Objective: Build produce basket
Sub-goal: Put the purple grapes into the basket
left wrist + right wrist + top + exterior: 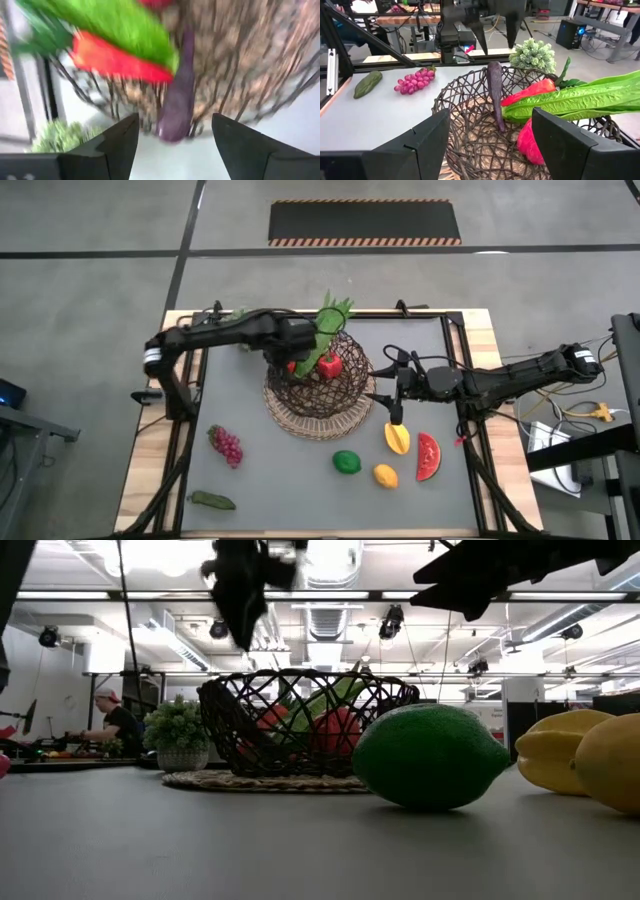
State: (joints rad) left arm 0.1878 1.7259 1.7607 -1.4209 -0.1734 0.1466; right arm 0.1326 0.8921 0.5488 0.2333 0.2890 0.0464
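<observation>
My left pincer hangs released over the basket mid-surface; purple piece leans on the rim and may tip out. Right pincer released beside basket; star fruit nearby.

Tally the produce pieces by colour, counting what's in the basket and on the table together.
Green: 3 (leaves, lime, dark green pod-shaped piece)
Red: 3 (pepper, long red-orange piece, watermelon slice)
Purple: 2 (grapes, long purple piece)
Yellow: 2 (lemon, star fruit)
Total: 10
</observation>
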